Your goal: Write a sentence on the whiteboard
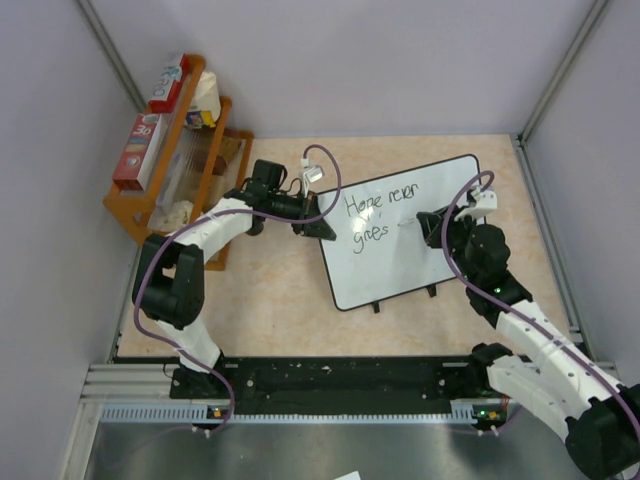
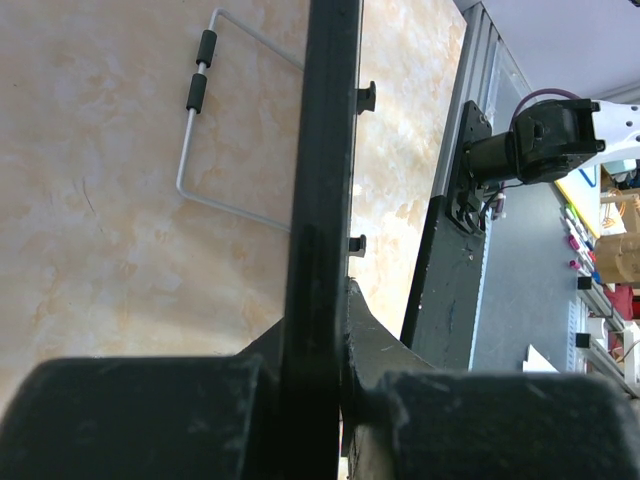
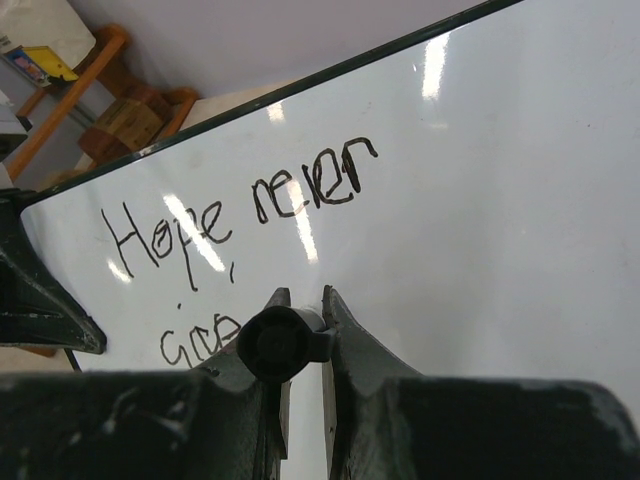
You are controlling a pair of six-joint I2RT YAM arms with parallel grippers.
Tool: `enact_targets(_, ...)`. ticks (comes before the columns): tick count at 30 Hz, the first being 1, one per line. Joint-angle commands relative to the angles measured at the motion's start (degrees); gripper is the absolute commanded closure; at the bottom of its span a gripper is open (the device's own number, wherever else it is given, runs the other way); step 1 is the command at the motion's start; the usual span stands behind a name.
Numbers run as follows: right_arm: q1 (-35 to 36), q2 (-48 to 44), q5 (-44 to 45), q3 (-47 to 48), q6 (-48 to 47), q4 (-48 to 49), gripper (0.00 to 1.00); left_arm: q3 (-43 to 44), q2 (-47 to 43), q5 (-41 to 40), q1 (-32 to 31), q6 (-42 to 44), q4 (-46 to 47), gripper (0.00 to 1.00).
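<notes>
1. Whiteboard (image 1: pixel 420 262): askew on the tan table (image 1: pixel 270 292), right of centre; glossy white with a thin black rim; two small black feet (image 1: pixel 432 290) on the edge nearest the arm bases.
2. Sentence (image 1: pixel 383 213): dark handwriting on the upper left part of the whiteboard; "Hope never" on the first line, "goes" beneath it; from the right wrist, only "goe" of the second line readable, the rest hidden behind the fingers.
3. Left gripper (image 1: pixel 320 229): at the left edge of the whiteboard, just left of "Hope"; clamped on the rim; from the left wrist, rim edge-on between both pads, each pressed against it.
4. Right gripper (image 1: pixel 432 226): over the middle of the whiteboard, below "never" and right of "goes"; closed tight on a marker (image 1: pixel 410 225); round dark rear end of the marker wedged between the fingers (image 3: pixel 345 340); tip aimed left at the end of "goes"; contact with the surface impossible to tell.
5. Wooden rack (image 1: pixel 128 212): at the far left of the table, holding boxes; well apart from the whiteboard.
</notes>
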Motion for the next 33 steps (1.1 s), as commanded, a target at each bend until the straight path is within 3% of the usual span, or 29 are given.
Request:
enact_targets(1,-0.7,0.9,-0.5,1.3,0.5,2.2,1.00,-3.0,2.9,-20.2,-2.2,11.5,-5.0,1.00)
enact_targets(33,-0.7,-3.2,2.3,-3.8,-0.2,-2.3,1.00,-3.0,2.7,-20.5,-2.3,11.6,-5.3,1.00)
